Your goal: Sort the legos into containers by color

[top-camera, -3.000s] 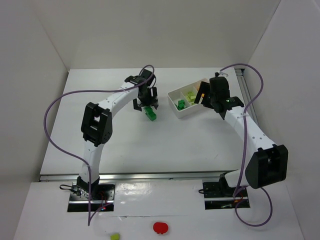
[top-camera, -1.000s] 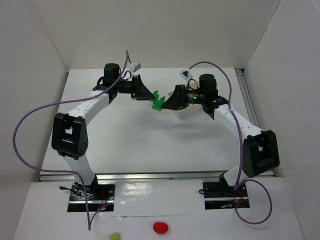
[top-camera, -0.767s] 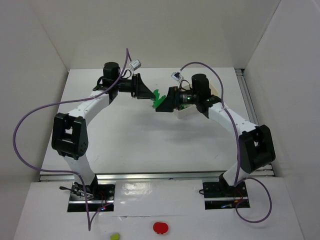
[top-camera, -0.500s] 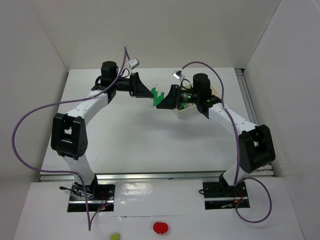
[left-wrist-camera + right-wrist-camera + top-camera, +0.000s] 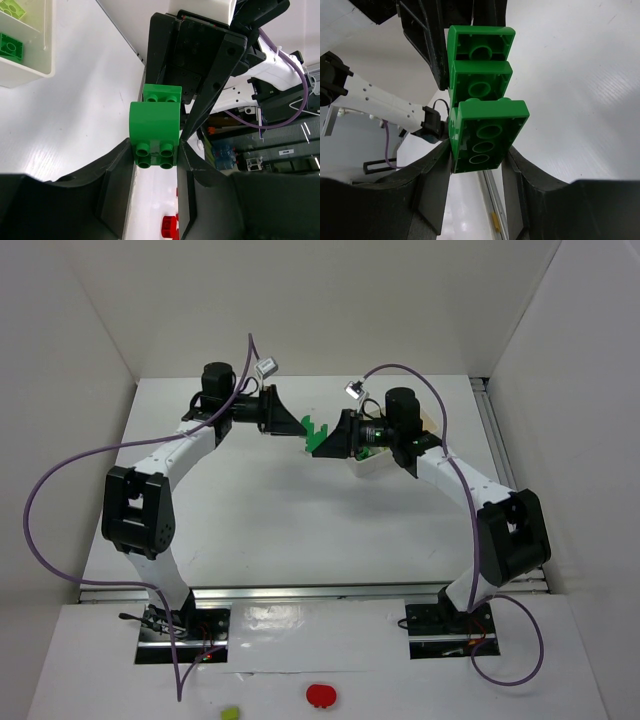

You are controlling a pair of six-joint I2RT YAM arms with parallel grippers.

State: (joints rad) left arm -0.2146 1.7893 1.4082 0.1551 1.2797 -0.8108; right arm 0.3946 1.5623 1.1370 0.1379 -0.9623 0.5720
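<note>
Mid-air, left claw [image 5: 156, 155], right claw [image 5: 476, 155] both pinch green legos [image 5: 316, 433]; tray [image 5: 22, 75] seemingly largely hidden.

Green lego stack [image 5: 154, 120]: glossy smooth plastic. Left end effector [image 5: 155, 152]: matt black plastic. Tray [image 5: 30, 76]: smooth white plastic.

Three green bricks [image 5: 479, 90] showing in the right wrist view, joined in one stack. One white tray [image 5: 25, 75] sitting in the left wrist view, one lime brick [image 5: 12, 7] and one dark green brick [image 5: 11, 46] showing inside it. Two arms reaching: left arm [image 5: 170, 455], right arm [image 5: 465, 480]. One red round thing [image 5: 320, 696] and one lime blob [image 5: 230, 713] lying on the front ledge [image 5: 400, 690].
</note>
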